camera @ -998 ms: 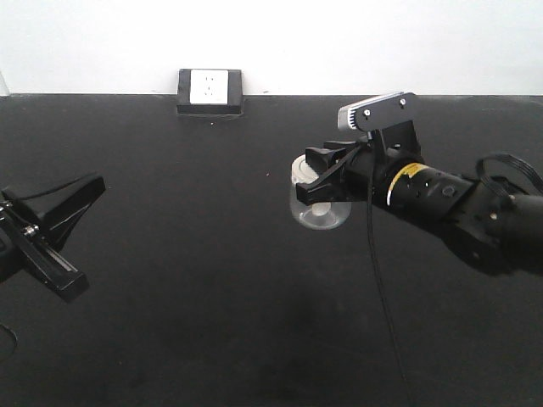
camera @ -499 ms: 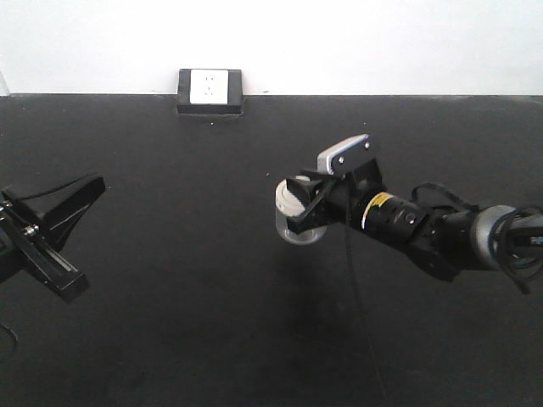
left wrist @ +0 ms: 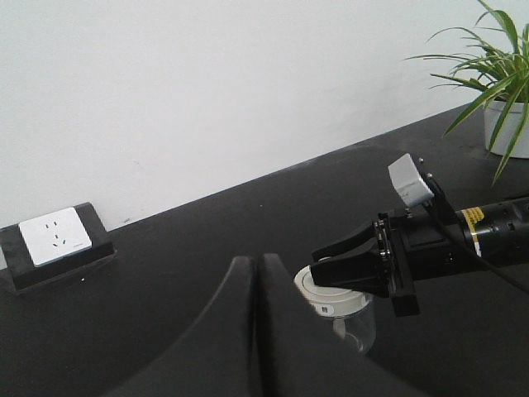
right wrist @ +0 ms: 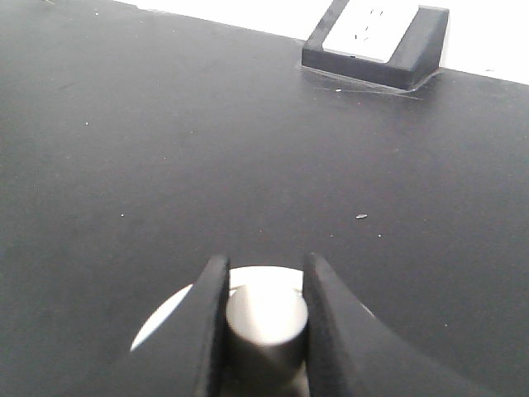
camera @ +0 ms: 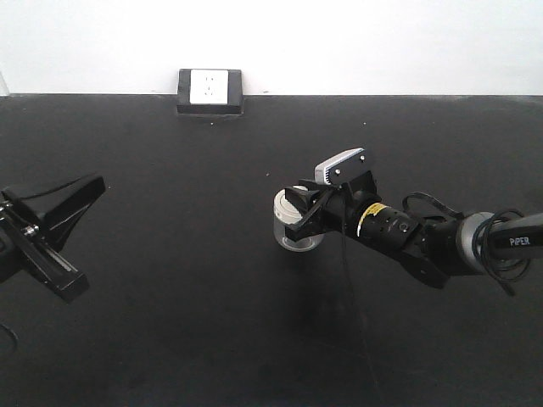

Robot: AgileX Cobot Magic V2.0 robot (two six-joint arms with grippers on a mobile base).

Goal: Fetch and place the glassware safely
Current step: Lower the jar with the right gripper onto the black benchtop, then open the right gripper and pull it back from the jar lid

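Your right gripper [camera: 299, 210] is clamping the glass jar [camera: 293, 222] by its lid knob [right wrist: 263, 318], jar just beneath the fingers, though whether it is resting on the black table [camera: 170, 297] or lifted cannot be told. Your left gripper [left wrist: 252, 273] is sitting well off to the jar's side, fingers pressed together on nothing.

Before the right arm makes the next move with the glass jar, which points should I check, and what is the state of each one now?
1. Right gripper shut on the knob of the glass jar: ok; in the right wrist view the fingers press the knob from both sides.
2. Lid seated on the jar: ok, it sits level in the left wrist view.
3. Jar resting on the table or lifted: cannot tell.
4. Left gripper away from the jar: ok; shut and apart in the front view.
5. Socket box out of the way: ok, far back by the wall.
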